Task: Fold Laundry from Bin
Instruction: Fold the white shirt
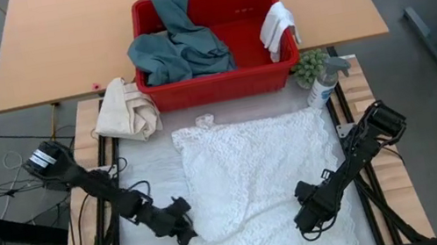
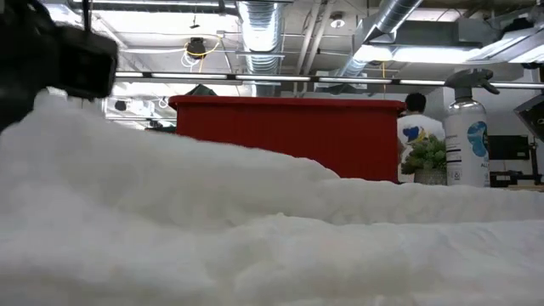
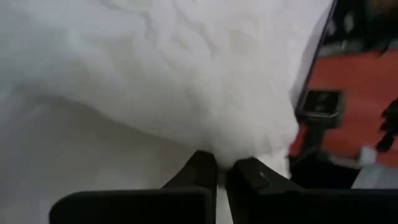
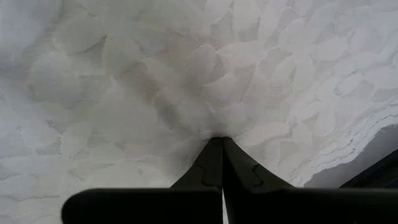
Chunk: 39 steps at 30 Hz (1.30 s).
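Beyond my two grippers, the red bin (image 1: 218, 87) blocks the far side, flanked by a cream bundle (image 1: 129, 108) and spray bottle (image 1: 324, 83); between them, rumpled lace cloth (image 1: 258, 174).

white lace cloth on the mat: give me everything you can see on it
The white lace cloth is a large, thin textile with a raised leaf-like pattern and scalloped edges. It lies spread but rumpled over the pale mat, just in front of the red bin, its lower left corner trailing toward the table's front edge. The left gripper is shut on its left edge, lifting a fold there; the right gripper is shut on it near the lower right. Nothing else touches it.
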Available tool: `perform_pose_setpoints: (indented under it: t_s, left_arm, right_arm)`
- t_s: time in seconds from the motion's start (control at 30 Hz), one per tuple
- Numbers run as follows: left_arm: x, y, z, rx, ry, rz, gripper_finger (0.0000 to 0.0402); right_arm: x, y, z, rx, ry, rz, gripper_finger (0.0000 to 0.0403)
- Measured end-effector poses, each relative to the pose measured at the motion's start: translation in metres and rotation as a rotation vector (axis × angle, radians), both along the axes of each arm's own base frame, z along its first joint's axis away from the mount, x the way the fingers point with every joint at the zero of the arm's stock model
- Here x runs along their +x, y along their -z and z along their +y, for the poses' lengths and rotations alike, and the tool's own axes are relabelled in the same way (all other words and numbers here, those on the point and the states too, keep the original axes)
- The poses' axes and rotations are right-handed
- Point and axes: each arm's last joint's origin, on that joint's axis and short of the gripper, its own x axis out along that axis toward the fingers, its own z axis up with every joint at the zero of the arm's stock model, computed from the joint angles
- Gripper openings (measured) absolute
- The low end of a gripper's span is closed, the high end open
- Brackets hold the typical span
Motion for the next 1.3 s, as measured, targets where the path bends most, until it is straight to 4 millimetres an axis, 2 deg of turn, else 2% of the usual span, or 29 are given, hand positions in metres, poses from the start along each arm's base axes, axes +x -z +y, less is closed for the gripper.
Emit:
perform_pose_setpoints:
  t_s: [0.17,0.4,0.57,0.67,0.83,1.0,1.1,1.3]
  left_arm:
    - [-0.028,-0.025,-0.002,-0.012,-0.090,0.018,0.0001]
    - [-0.066,-0.048,0.004,-0.029,-0.186,0.049,0.0000]
    - [-0.067,-0.057,0.003,-0.081,-0.236,-0.037,0.0012]
    - [-0.063,-0.062,-0.005,-0.126,-0.146,-0.082,0.0037]
    - [-0.062,-0.062,-0.024,-0.209,0.066,-0.094,0.0103]
    - [-0.069,-0.049,-0.034,-0.271,0.098,0.062,0.0159]
    - [-0.073,-0.041,-0.029,-0.233,0.006,0.148,0.0171]
    - [-0.081,-0.046,0.004,-0.031,-0.394,0.019,0.0173]
  right_arm:
    - [0.000,0.000,0.000,-0.001,0.000,-0.001,0.0021]
    - [0.000,0.000,0.000,-0.006,-0.001,-0.005,0.0021]
    - [0.000,0.000,0.000,-0.009,0.005,-0.007,0.0021]
    - [0.000,0.000,0.000,-0.014,0.023,-0.009,0.0021]
    - [0.000,0.000,0.000,-0.022,0.059,-0.013,0.0021]
    - [0.000,0.000,0.000,-0.025,0.080,-0.014,0.0021]
    - [0.000,0.000,0.000,-0.025,0.082,-0.014,0.0021]
    - [0.000,0.000,0.000,-0.021,0.086,-0.009,0.0021]
